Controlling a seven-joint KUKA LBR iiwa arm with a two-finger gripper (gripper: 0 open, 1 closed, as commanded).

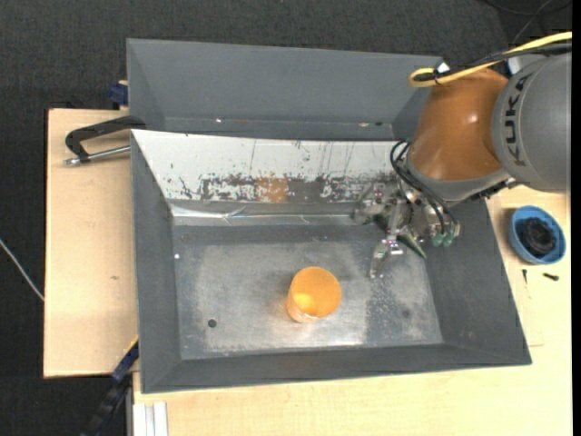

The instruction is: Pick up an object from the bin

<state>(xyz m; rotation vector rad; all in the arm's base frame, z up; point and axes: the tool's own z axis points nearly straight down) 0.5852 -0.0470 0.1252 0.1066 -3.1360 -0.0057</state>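
Note:
A round orange-yellow thing, like a small cup or ball (314,294), lies on the bin's floor a little front of centre. My gripper (388,248) hangs over the right rear part of the floor, up and to the right of the orange thing and apart from it. Nothing shows between its fingers.
The arm with its orange cover reaches in over the bin's right rear corner. A small dark speck (211,323) lies on the floor at the front left. The left half of the floor is bare metal.

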